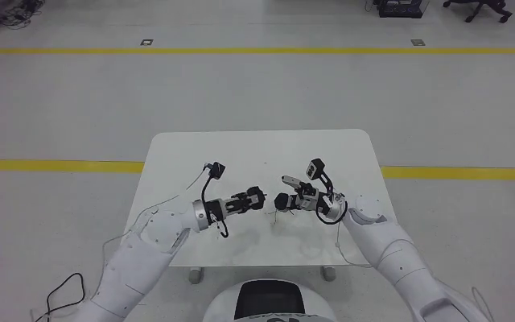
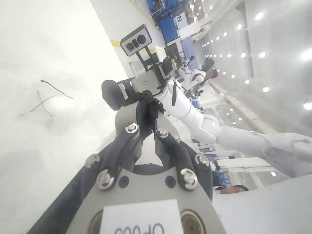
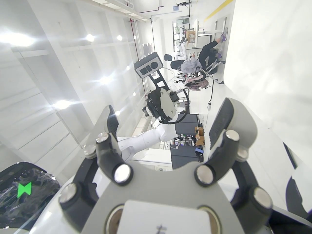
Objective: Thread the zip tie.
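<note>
A: Pinched shut at the left gripper [image 2: 146, 101], with a thin dark piece, likely a zip tie, showing past the fingertips. Spread wide and empty at the right gripper [image 3: 168, 110], facing it closely.

B: And the zip tie [image 2: 43, 102]?

A: Likely one in the left grip; others farther off, flat on the table [image 1: 241, 153]: thin crossed strands just below both grippers, touched by neither.

B: Pickup done then, probably. Next: keeping the left grip shut and raised, with fine aim on so slim a strip.
</note>
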You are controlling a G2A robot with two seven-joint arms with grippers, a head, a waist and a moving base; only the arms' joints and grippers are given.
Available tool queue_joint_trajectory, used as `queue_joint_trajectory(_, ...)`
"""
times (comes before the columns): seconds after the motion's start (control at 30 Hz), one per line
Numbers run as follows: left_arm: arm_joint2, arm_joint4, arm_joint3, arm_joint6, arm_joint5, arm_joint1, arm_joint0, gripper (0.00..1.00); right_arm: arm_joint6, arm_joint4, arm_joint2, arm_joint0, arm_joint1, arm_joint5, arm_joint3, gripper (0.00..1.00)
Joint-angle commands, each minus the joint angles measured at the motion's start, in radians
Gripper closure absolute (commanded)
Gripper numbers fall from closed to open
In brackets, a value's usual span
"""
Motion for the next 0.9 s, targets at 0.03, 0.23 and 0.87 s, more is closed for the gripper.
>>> queue_joint_trajectory(0.03, -0.009, 0.038, -0.014, -0.003, 0.0, 0.006, 0.003, 1.0, 0.0, 0.0, 0.0, 0.0, 0.0, 0.0, 0.0, 0.0)
queue_joint_trajectory(0.23, -0.035, 0.027, -0.03, -0.046, 0.0, 0.019, 0.001, 1.0, 0.0, 0.0, 0.0, 0.0, 0.0, 0.0, 0.0, 0.0)
queue_joint_trajectory(0.87, -0.075, -0.097, -0.037, -0.169, 0.0, 0.024, -0.004, 1.0, -0.036, -0.043, -0.005, -0.002, 0.001, 0.01, -0.019, 0.0)
